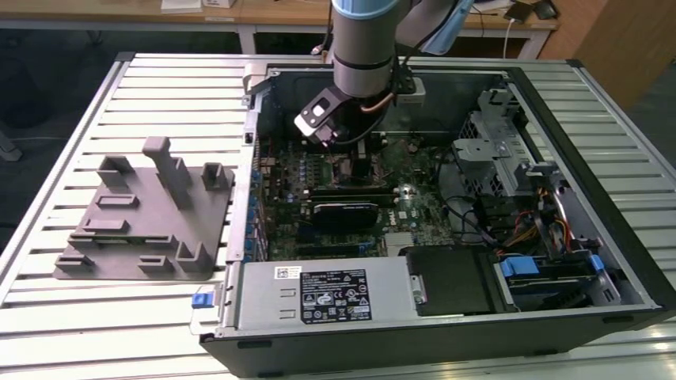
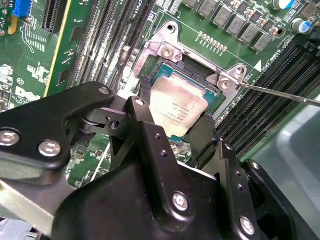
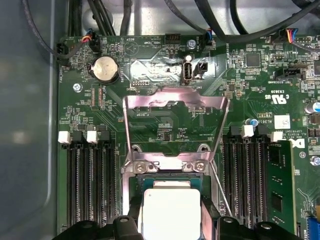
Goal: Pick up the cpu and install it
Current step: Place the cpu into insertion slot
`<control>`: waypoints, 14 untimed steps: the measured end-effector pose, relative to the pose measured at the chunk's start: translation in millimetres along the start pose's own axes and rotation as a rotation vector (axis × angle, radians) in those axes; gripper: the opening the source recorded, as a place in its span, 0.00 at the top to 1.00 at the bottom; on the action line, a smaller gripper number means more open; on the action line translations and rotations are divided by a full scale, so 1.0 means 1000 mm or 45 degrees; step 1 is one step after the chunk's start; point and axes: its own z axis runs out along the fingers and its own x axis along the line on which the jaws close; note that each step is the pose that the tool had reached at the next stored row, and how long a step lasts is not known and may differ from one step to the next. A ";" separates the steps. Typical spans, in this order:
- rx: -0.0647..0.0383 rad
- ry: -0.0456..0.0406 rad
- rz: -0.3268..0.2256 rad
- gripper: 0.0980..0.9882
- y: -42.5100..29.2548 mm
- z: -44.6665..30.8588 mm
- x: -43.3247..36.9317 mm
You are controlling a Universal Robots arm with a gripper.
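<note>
At the exterior view's left, a grey fixture block (image 1: 142,214) with upright posts stands on the slatted metal counter (image 1: 158,87). Just beside it, toward the exterior view's right, an open computer case (image 1: 634,261) lies with its motherboard (image 1: 417,210) facing up. A power supply (image 1: 264,297) sits along the near edge of the case and carries a black-and-white printed label (image 1: 336,297) whose print is too fine to make out. The arm stands over the middle of the board, with the end effector (image 1: 354,158) low inside the case. Farther to the exterior view's right are a metal drive cage (image 1: 496,150) and a bundle of coloured cables (image 1: 533,233).

In both wrist views the end effector (image 2: 176,104) is clenched on the cpu (image 2: 175,114), its black fingers (image 2: 144,102) pressing two opposite edges. The cpu (image 3: 170,210) has a silver top with faint grey print and sits level within the socket (image 2: 192,75). I cannot tell whether it is fully seated. The metal load plate (image 3: 175,115) is swung open, and the thin lever (image 2: 280,93) lies released beside the socket. Black memory slots (image 3: 90,185) flank the socket. Elsewhere on the board are a coin cell (image 3: 106,68) and a small white sticker (image 3: 282,121).
</note>
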 end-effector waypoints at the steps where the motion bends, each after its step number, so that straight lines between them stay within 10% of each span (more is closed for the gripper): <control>1: 0.000 0.000 0.000 0.50 0.0000 0.0001 0.0002; 14: -0.001 0.003 0.000 0.43 0.0001 0.0019 0.0007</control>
